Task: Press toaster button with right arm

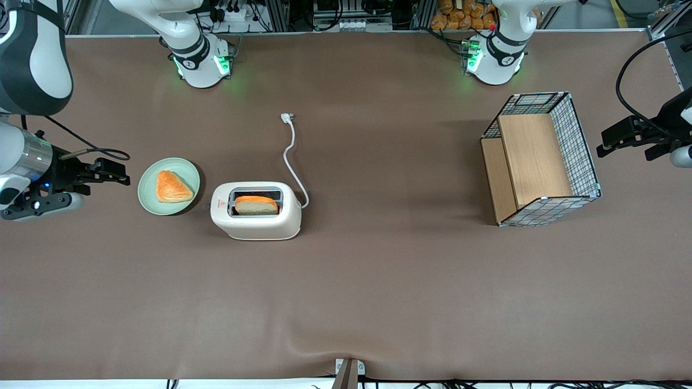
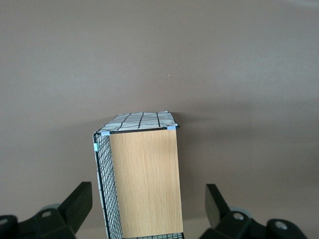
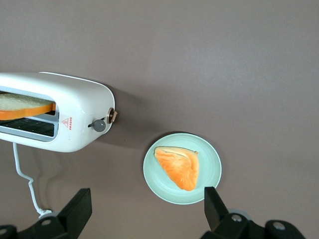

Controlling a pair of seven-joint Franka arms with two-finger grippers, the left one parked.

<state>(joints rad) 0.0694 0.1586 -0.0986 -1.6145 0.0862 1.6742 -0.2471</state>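
1. The toaster (image 1: 255, 210) stands upright on the brown surface (image 1: 378, 281), with a slice of bread (image 1: 256, 205) sitting in one of its top slots.
2. A small red triangle mark (image 3: 65, 121) shows on the toaster's top near its short end, and a white cord (image 1: 292, 162) runs from the body to a plug lying on the surface farther from the front camera.
3. The button (image 3: 99, 125), a small grey knob, sticks out of the toaster's short end, the end that faces the plate; a smaller tan knob (image 3: 112, 116) sits just beside it.
4. A pale green plate (image 1: 168, 186) rests on the surface just beside that short end, toward the working arm's end, and carries a triangular orange-crusted pastry (image 1: 172, 187).
5. The right arm (image 1: 27, 70) reaches in from the edge of the front view, and its tool (image 1: 111, 173) hangs above the surface near the plate, apart from the toaster.
6. The tool touches nothing; in the right wrist view its two black fingers (image 3: 76, 208) stand wide apart, with the plate and the toaster's short end showing between them, lower down.
7. Toward the parked arm's end of the surface, well apart from the toaster, stands a wire-mesh basket (image 1: 578, 135) with wooden panels inside.
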